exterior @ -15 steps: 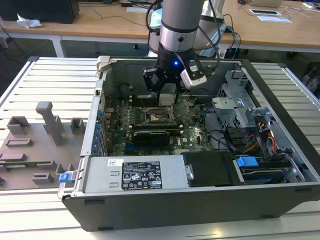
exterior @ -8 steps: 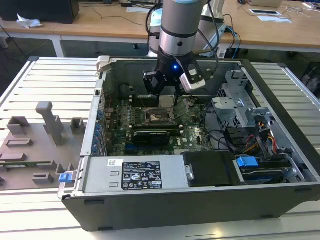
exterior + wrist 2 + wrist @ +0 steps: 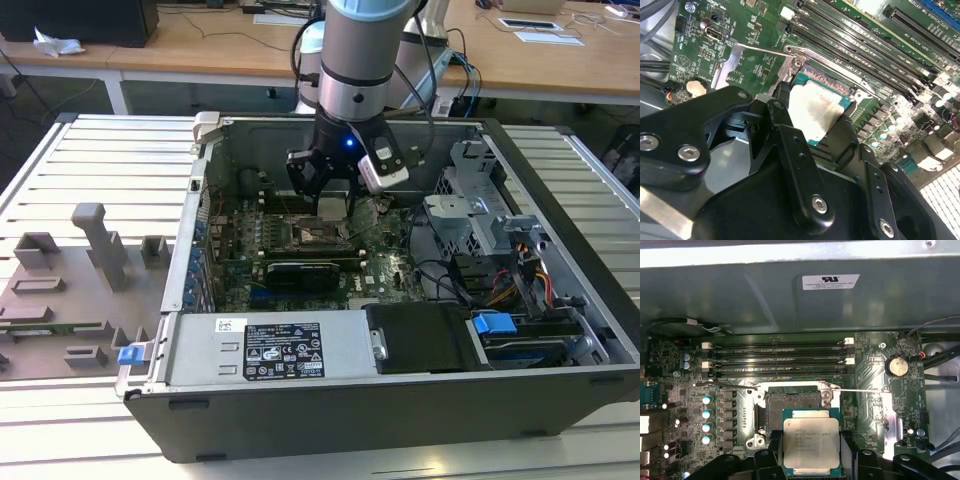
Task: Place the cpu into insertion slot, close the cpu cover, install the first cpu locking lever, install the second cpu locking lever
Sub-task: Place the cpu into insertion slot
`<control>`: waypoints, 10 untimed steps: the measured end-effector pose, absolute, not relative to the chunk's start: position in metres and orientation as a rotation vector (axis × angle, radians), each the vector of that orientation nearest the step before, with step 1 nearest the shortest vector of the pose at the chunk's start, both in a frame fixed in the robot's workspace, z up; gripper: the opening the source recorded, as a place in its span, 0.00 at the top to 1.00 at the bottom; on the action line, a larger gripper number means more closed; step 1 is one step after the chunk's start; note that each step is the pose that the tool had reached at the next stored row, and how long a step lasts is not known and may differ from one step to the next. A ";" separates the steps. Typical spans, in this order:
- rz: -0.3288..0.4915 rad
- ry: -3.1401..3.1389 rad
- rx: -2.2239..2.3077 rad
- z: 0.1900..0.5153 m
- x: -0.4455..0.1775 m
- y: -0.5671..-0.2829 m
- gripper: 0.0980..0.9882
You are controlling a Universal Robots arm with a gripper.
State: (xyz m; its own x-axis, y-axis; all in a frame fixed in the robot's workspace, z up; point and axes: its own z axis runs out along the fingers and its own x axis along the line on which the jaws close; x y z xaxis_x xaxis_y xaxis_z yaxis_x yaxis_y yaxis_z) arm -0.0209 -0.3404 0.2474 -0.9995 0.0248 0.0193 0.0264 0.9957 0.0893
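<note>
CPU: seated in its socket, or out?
Out. The silvery-grey square cpu is gripped in the black tool, and the square insertion slot, dark pin grid showing, is empty.

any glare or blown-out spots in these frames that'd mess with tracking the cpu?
Second wrist view: strong glare washes out much of the cpu lid. First wrist view: its lid is evenly lit, but a blown-out white band runs along the top of the case wall. Exterior view: the motherboard sits in shade under bright desks, and a blue light glows on the arm.

Exterior view obliquely down on computer case (image 3: 300,405); both wrist views close above cpu (image 3: 811,447) (image 3: 815,111)
</note>
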 end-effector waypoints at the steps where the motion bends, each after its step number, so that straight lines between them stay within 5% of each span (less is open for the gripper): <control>1: -0.139 -3.120 -0.040 0.246 -0.021 -0.340 0.50; 10: -0.049 -3.124 -0.041 0.245 -0.021 -0.332 0.50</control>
